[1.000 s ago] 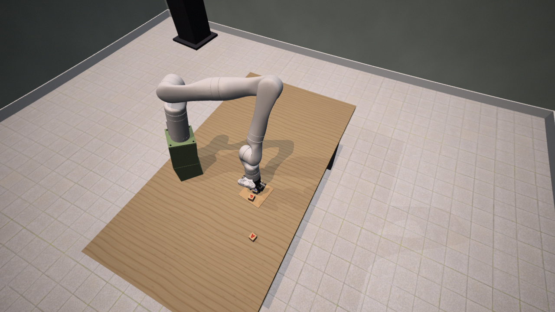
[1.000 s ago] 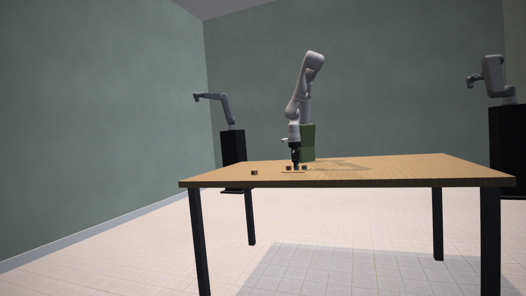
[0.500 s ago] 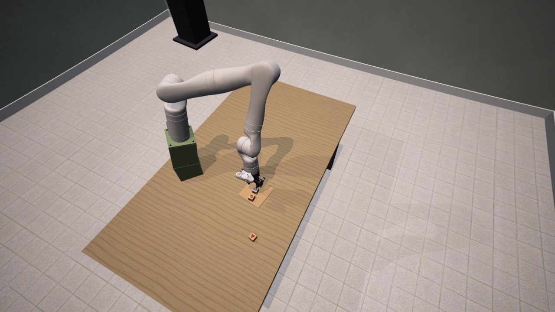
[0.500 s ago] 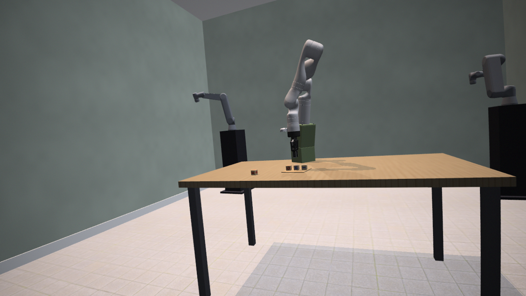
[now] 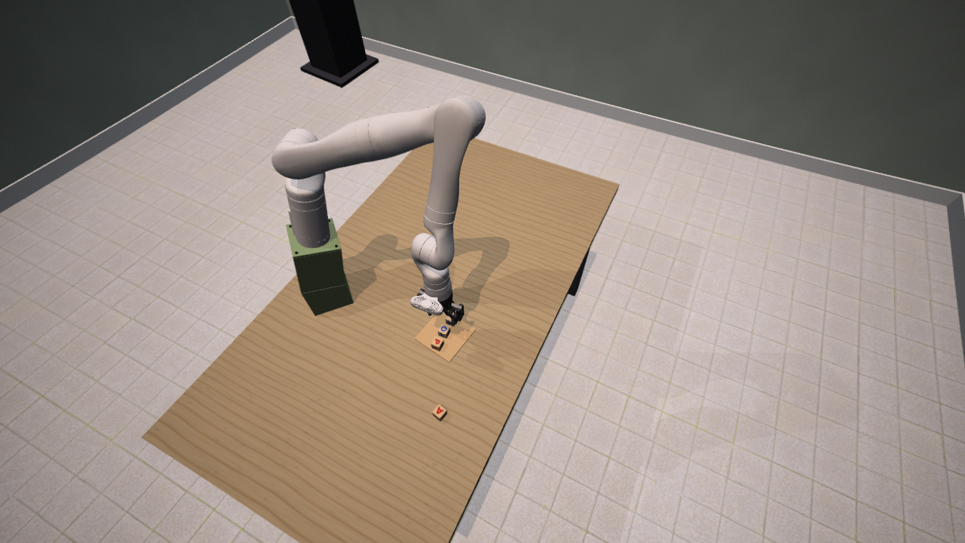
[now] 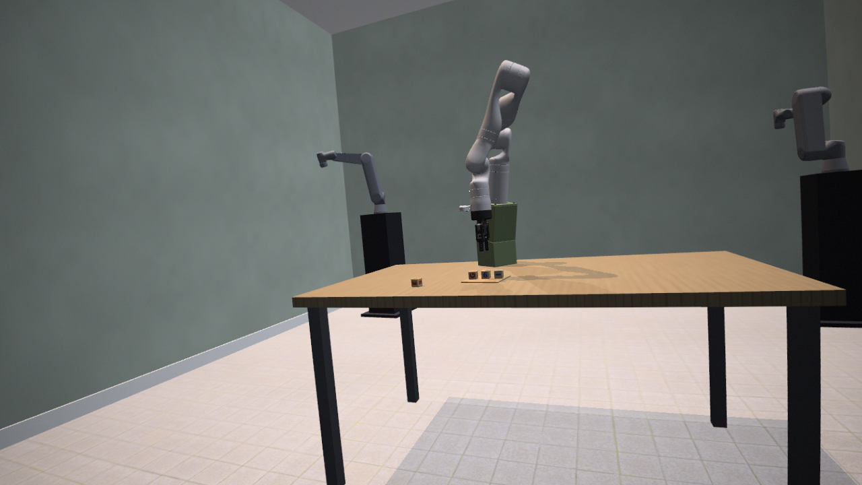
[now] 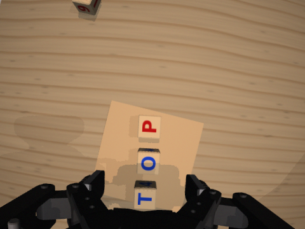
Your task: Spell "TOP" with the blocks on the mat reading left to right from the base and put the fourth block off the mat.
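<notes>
Wood-grained counter [image 5: 270,378] [image 6: 603,274] [image 7: 222,63], one. Tan mat [image 5: 460,341] [image 6: 482,281] [image 7: 178,143], flat upon it. Black gripper [image 5: 455,316] [image 6: 483,248] [image 7: 145,183], raised above the blocks, fingers apart, holding nothing. Blocks, four: T block [image 6: 498,274] [image 7: 145,198], O block [image 5: 443,330] [image 6: 485,274] [image 7: 148,163], P block [image 5: 437,342] [image 6: 473,275] [image 7: 149,126], spaced in a row on the mat; A block [image 5: 439,411] [image 6: 416,282] [image 7: 87,7], off it.

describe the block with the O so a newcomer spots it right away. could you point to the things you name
On the long wooden table [image 5: 323,378] [image 6: 603,280] lies a thin square tan mat [image 5: 460,341] [image 7: 178,133] with three pale lettered cubes in a row. The pale wooden O cube [image 5: 443,331] [image 6: 485,275] [image 7: 148,163] is the middle one, its blue round letter between a blue T and a red P.
</notes>
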### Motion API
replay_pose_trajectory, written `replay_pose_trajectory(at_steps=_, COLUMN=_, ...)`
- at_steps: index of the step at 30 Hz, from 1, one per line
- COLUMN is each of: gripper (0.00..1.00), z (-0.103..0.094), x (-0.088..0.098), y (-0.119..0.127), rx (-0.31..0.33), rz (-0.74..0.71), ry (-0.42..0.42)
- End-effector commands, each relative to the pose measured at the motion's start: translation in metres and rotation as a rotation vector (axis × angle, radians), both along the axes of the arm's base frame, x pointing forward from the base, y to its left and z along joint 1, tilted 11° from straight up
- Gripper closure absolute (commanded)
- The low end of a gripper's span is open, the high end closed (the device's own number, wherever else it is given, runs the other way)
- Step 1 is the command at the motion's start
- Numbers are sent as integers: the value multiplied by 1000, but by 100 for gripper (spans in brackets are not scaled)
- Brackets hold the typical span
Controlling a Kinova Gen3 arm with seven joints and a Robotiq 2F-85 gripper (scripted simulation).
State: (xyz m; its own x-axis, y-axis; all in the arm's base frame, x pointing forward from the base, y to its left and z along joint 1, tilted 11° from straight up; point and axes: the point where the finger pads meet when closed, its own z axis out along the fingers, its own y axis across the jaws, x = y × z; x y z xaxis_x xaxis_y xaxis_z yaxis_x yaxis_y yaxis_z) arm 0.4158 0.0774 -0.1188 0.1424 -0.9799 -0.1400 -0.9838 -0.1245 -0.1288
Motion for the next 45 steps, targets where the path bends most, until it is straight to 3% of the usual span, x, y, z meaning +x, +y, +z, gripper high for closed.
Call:
replay_pose_trajectory(at_steps=1, gripper=0, z=1, x=1, y=0, rx=0, rz=0, ry=-2)
replay_pose_trajectory(at_steps=20, gripper=0, z=5, x=0, y=-1, rx=0, rz=0, ry=-2)
replay_pose_trajectory(at_steps=39, gripper=0, z=73, x=-7, y=-11, rx=0, rz=0, ry=-2)
replay_pose_trajectory(at_steps=45, gripper=0, z=84, x=-9, y=-13, rx=0, rz=0, ry=-2)
